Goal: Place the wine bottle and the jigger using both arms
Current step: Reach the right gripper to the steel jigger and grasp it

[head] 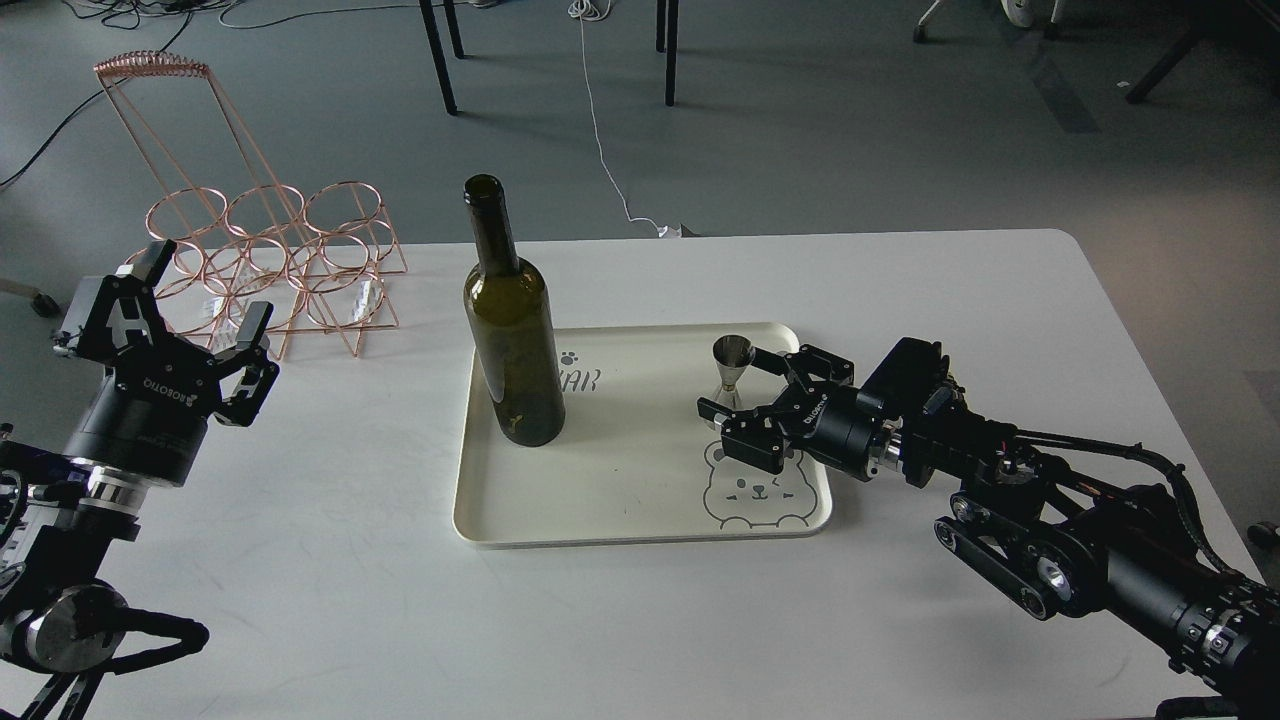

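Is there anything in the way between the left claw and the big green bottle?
No, nothing visible. The left gripper is open and hangs over bare white table, with the copper wire rack behind it. The bottle stands upright on the cream tray, and only table and the tray's low rim lie between them.

The wine bottle (513,325) hides part of the tray's (640,520) far rim and the start of the grey lettering printed there. The right gripper (745,385) and its arm cover the upper edge of the bear drawing (752,492) and the tray's right rim. The jigger's (731,382) base sits partly behind one finger; contact cannot be confirmed. Both arms are cut off at the frame edges.
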Action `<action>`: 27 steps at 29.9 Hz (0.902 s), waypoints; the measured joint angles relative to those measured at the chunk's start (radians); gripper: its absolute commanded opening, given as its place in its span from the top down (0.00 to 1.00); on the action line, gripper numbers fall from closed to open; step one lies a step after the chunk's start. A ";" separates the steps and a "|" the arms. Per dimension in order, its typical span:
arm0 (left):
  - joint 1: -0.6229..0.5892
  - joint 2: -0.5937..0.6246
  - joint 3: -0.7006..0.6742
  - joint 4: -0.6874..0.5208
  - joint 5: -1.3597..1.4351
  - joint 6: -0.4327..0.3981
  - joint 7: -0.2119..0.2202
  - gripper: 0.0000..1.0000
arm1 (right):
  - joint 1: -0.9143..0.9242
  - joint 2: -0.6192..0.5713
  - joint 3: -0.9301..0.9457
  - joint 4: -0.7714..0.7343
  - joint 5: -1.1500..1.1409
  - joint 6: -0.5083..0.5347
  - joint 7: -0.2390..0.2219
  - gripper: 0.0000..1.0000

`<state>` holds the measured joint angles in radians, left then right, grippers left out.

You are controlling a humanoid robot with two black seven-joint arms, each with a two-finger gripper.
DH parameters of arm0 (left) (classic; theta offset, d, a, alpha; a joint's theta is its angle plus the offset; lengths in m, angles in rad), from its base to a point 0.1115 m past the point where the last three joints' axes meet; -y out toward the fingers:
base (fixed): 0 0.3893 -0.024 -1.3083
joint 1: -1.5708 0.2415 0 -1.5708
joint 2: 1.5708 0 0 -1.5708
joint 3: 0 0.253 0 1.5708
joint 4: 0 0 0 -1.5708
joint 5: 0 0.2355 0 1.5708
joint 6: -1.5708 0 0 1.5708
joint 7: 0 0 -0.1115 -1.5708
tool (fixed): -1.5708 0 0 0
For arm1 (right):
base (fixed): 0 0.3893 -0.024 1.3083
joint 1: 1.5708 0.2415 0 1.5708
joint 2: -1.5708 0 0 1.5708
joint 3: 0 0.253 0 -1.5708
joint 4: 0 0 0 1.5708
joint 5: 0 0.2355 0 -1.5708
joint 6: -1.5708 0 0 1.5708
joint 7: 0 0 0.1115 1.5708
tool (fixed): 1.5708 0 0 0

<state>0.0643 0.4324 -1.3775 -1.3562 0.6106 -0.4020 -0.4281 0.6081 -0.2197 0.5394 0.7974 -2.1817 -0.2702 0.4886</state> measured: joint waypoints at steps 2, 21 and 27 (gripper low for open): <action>0.000 0.000 0.000 0.000 0.000 0.001 0.000 0.02 | 0.001 0.014 -0.001 -0.024 0.000 -0.013 0.000 0.17; 0.000 0.001 -0.002 0.000 0.000 0.003 0.000 0.02 | 0.018 0.048 0.003 -0.073 0.000 -0.082 0.000 0.80; 0.000 0.001 -0.006 0.000 0.000 0.003 0.000 0.02 | 0.019 0.040 0.017 -0.059 0.000 -0.126 0.000 0.80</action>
<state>0.0642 0.4333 -1.3836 -1.3562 0.6106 -0.3988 -0.4280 0.6276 -0.1794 0.5569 0.7384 -2.1817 -0.3960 0.4887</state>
